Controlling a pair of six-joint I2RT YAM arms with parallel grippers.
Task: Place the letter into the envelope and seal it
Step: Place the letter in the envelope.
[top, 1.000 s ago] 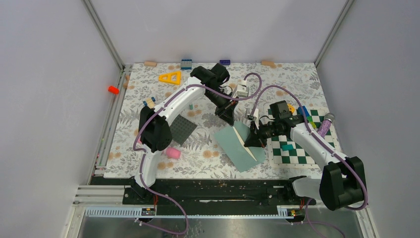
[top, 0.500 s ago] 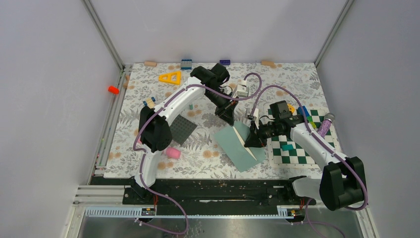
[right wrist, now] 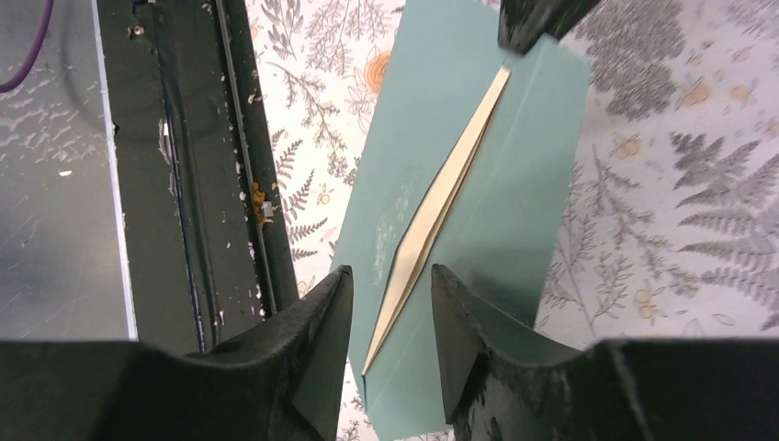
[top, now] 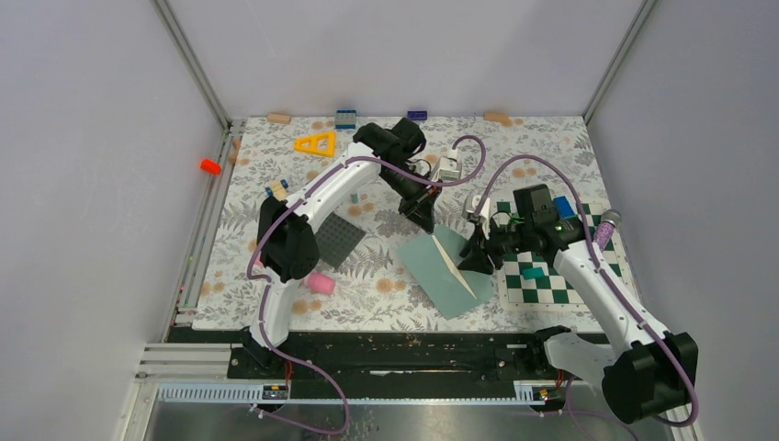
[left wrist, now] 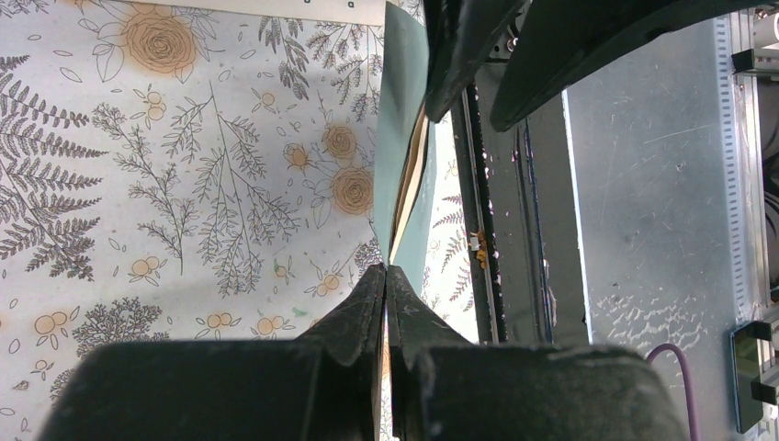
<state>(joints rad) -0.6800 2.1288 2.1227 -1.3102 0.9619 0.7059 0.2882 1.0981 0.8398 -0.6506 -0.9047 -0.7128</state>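
Note:
The teal-grey envelope [top: 439,273] is held tilted above the flowered table between the two arms. Its mouth gapes, and the cream letter [top: 455,262] shows inside as a narrow strip. My left gripper [top: 425,219] is shut on the envelope's far corner. In the left wrist view the envelope [left wrist: 402,138] runs edge-on into the shut fingertips [left wrist: 371,292]. My right gripper [right wrist: 390,285] is open and hovers just over the envelope's [right wrist: 501,211] right side. The letter [right wrist: 439,213] lies below the gap, and neither finger touches paper.
A green and white chessboard mat [top: 555,287] with a teal block [top: 531,272] lies right of the envelope. A dark grey mat [top: 342,241] and a pink piece [top: 320,283] lie to its left. The black rail [top: 404,354] runs along the near edge.
My right gripper has opened, let go of the envelope's edge and risen a little. The left gripper and the envelope have stayed put.

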